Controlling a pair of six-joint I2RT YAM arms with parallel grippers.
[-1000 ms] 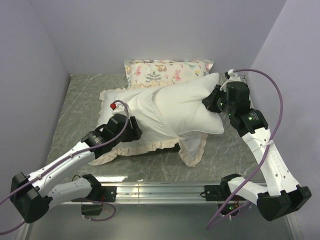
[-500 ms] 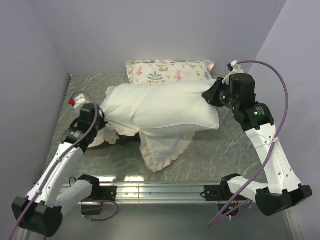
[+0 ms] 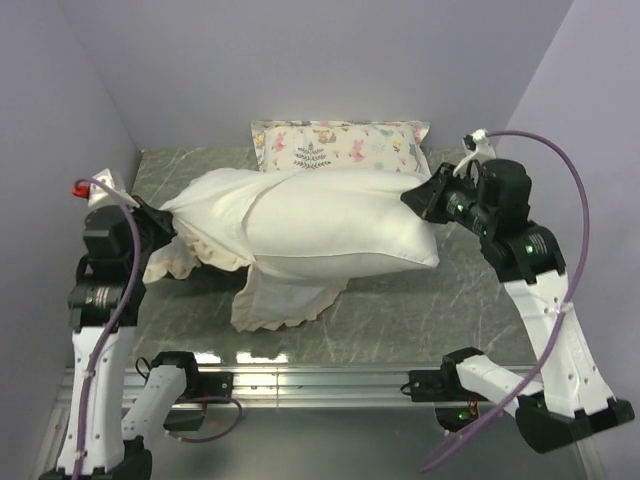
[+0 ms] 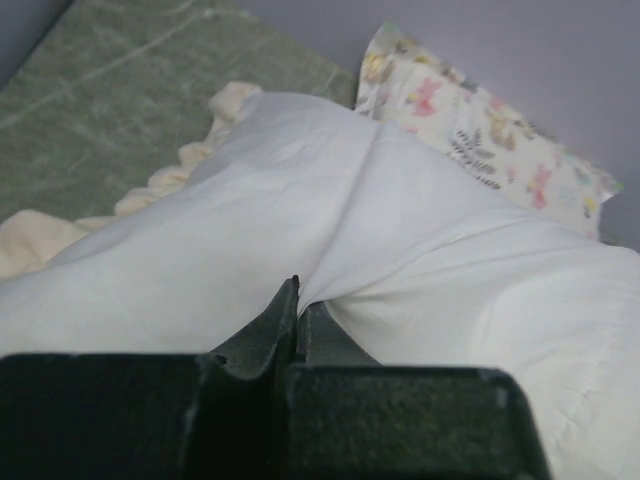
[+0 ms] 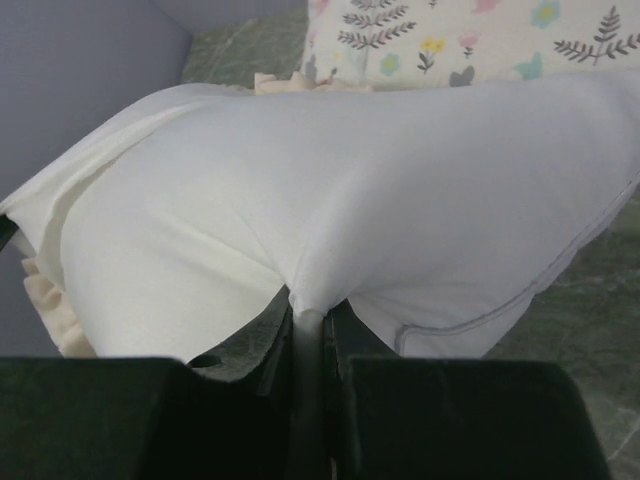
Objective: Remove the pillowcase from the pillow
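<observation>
The pillow (image 3: 375,225), plump and plain white, hangs stretched between my two grippers above the table. The pillowcase (image 3: 215,215) shows its cream-white face and covers the pillow's left part. Its ruffled frill (image 3: 270,310) droops onto the table. My left gripper (image 3: 163,218) is shut on the pillowcase's left end; the left wrist view shows the gripper (image 4: 298,292) pinching that fabric (image 4: 200,260). My right gripper (image 3: 412,197) is shut on the pillow's bare right end. The right wrist view shows the gripper (image 5: 310,305) clamping the pillow (image 5: 450,200), with the pillowcase (image 5: 150,250) further off.
A small pastel animal-print pillow (image 3: 340,145) lies against the back wall, also seen in the left wrist view (image 4: 470,130) and right wrist view (image 5: 450,35). The grey marbled table (image 3: 470,300) has walls close on the left and right.
My left arm has swung far left, pulling the pillowcase leftward along the pillow. The pillow is now stretched out level. The frilled flap has shifted left. My right gripper has risen slightly.
</observation>
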